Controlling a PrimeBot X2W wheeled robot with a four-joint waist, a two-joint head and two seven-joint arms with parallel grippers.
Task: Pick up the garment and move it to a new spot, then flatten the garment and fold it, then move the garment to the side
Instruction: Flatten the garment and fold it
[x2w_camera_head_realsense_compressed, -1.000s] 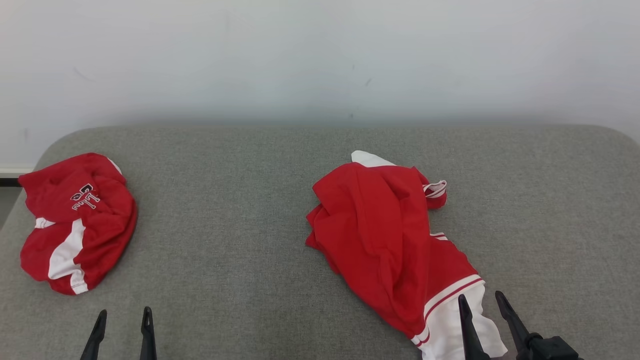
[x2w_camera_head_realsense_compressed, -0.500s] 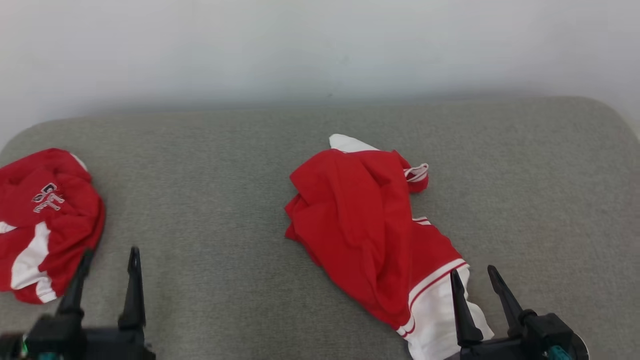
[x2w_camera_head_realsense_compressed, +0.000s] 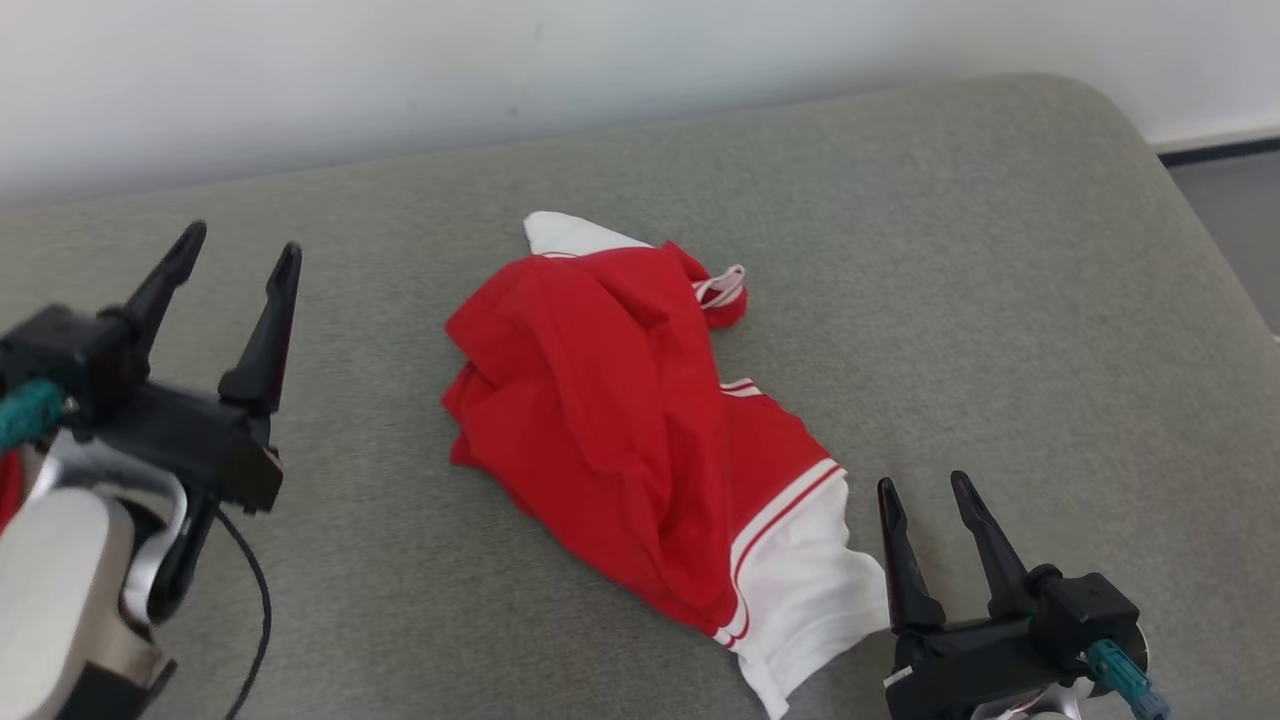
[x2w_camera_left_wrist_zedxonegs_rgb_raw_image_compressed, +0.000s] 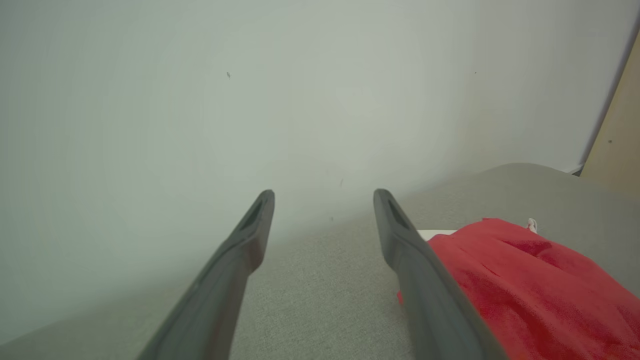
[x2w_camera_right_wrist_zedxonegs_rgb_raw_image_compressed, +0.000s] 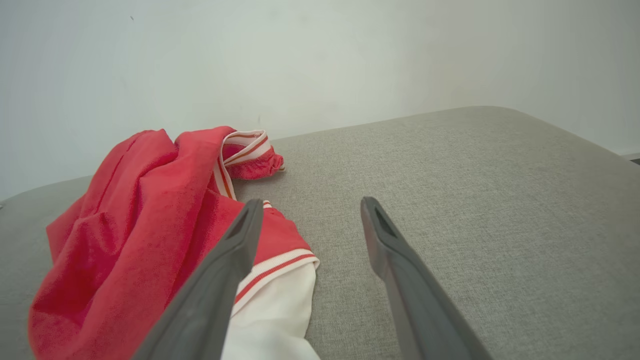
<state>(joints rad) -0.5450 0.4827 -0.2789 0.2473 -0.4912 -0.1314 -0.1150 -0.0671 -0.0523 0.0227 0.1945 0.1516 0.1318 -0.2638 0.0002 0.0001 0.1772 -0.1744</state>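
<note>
Since a second ago the head camera has swung, so the whole scene has shifted across the picture. The left pincer has risen well up the left side, and its pale forearm and a dark cable have come in. The second red garment from before is now a red sliver behind that arm. The garment keeps its crumpled shape near the middle of the grey fabric bench. It is a bright red heap running diagonally, with a white tip at its far end, a red-and-white striped trim curling off its right side, and a white panel edged with red stripes at the near end. Both pincers stand wide apart and have hold of nothing. The left one hovers above the bench to the garment's left, apart from it. The right pincer sits low, its left finger just beside the white panel; we cannot tell whether it touches. A pale wall backs the bench, and a strip of dark floor shows at the far right.
</note>
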